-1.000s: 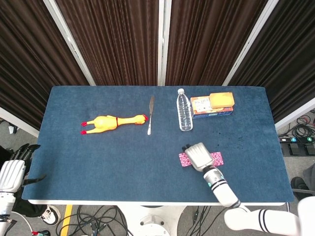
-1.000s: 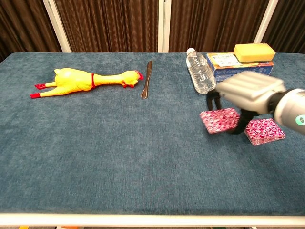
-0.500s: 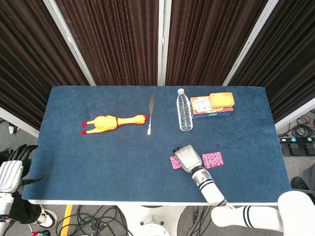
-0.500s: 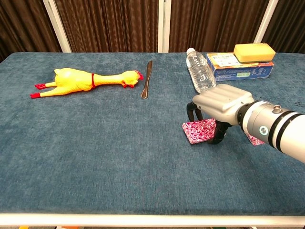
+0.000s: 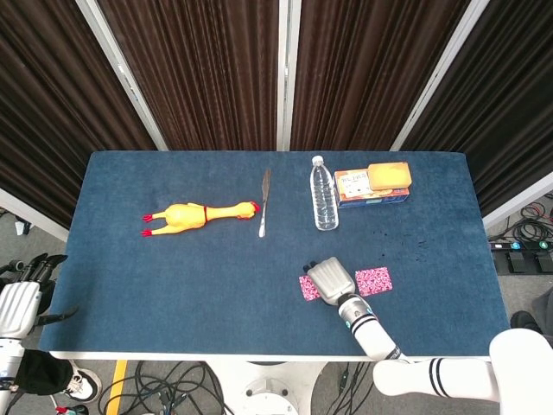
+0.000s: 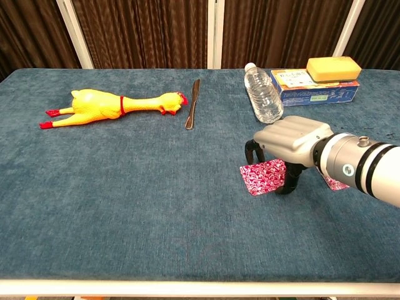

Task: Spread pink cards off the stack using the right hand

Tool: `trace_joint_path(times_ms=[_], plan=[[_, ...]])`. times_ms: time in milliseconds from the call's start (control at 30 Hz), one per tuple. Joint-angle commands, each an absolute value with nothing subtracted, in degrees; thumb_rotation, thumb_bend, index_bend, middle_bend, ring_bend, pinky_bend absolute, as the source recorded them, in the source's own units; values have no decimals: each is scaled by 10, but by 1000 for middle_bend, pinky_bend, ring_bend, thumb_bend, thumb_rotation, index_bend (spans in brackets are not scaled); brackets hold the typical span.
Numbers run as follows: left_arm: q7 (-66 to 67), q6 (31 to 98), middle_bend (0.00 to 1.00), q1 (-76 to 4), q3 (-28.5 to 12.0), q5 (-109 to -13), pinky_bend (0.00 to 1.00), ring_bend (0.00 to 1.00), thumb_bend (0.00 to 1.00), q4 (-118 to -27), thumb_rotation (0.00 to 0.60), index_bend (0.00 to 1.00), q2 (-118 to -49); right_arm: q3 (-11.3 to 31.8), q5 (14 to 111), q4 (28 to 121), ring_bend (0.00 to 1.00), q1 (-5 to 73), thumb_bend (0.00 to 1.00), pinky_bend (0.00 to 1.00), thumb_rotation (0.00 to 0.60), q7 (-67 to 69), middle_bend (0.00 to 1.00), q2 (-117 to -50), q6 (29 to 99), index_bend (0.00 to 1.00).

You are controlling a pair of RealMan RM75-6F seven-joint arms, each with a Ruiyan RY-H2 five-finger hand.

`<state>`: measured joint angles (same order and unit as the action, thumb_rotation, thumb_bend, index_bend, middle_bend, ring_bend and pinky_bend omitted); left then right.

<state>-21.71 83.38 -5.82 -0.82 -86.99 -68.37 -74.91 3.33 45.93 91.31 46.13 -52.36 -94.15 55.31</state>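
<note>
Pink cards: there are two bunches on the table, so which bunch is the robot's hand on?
The pink bunch nearer the table's middle, under the right hand. The other pink bunch lies apart, on the far side of that hand.

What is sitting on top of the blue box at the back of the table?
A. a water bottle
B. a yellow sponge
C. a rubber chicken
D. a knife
B. The yellow sponge rests on the blue box, while the rubber chicken, the water bottle and the knife all lie on the table itself.
</note>
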Motion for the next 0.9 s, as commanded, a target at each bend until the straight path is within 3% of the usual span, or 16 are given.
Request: trace_joint_path(times_ms=[33, 400, 900], plan=[[-216, 834, 155, -58, -8, -870, 177, 64, 31, -685, 600, 163, -748, 31, 464, 925, 833, 461, 95, 914, 600, -518, 270, -932, 561, 290], [-208, 831, 155, -60, -8, -872, 177, 63, 32, -692, 600, 164, -747, 12, 500, 973, 834, 432, 94, 914, 600, -475, 270, -851, 602, 284], [-195, 824, 155, -64, -3, -876, 177, 63, 31, -699, 600, 164, -751, -13, 546, 916, 834, 390, 94, 914, 600, -353, 264, -794, 564, 282]])
